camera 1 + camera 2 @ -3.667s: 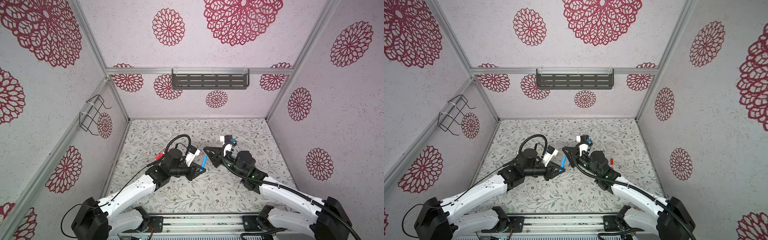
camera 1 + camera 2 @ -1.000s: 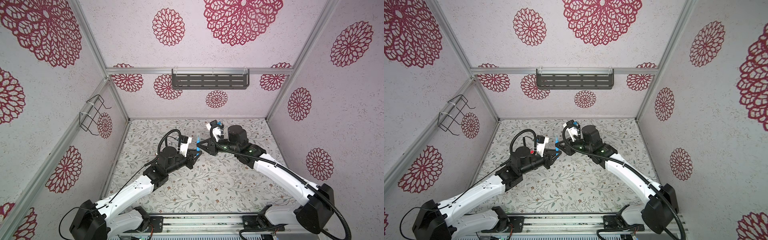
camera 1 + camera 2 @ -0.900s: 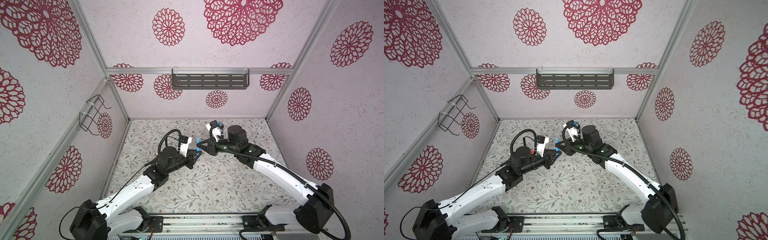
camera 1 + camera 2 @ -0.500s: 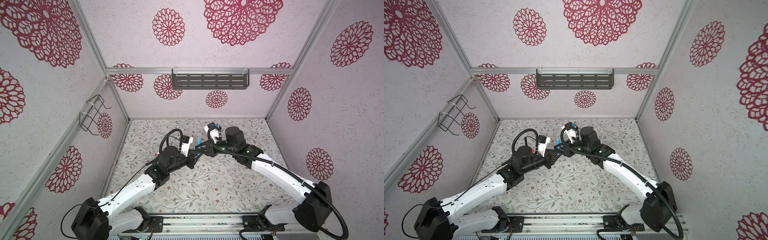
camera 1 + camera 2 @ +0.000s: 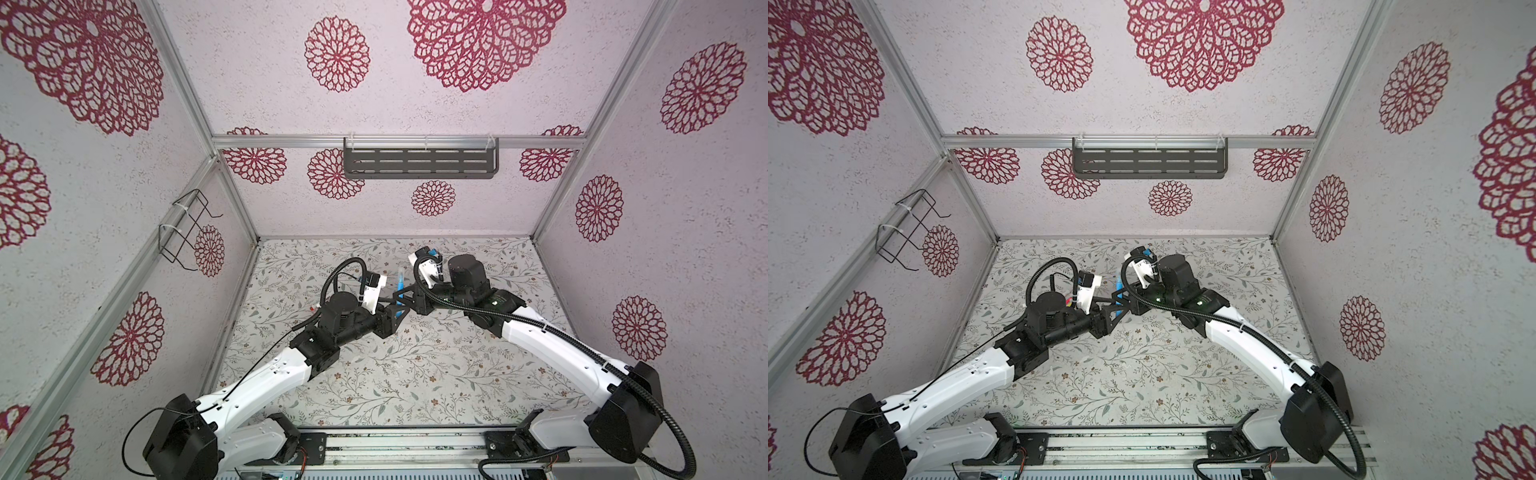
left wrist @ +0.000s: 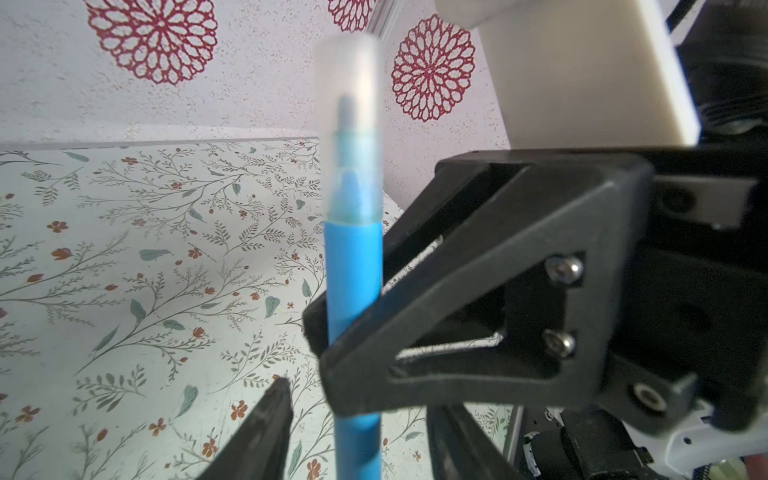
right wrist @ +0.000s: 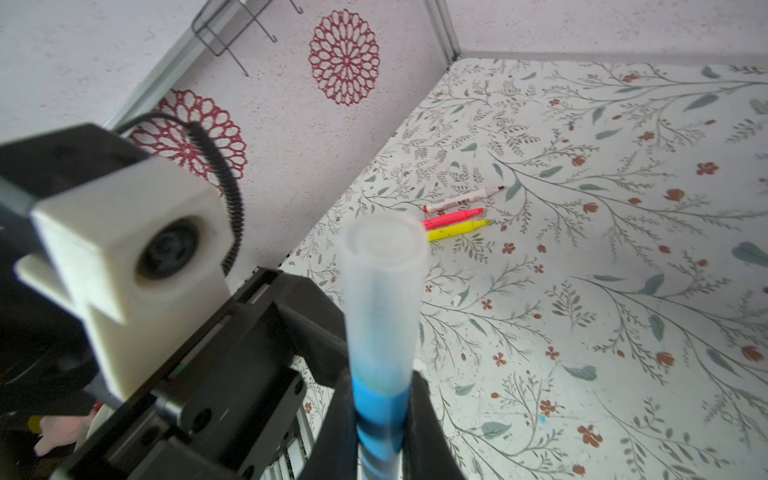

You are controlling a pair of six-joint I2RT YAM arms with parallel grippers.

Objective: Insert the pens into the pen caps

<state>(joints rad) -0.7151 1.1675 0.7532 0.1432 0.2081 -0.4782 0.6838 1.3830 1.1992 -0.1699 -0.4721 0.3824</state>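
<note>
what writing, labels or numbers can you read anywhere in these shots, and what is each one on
Nothing can be read as words in any view.
white pen: dark print along the barrel, too small to read.
blue pen, clear cap on its tip, pink pen, yellow pen: no lettering shows.
</note>
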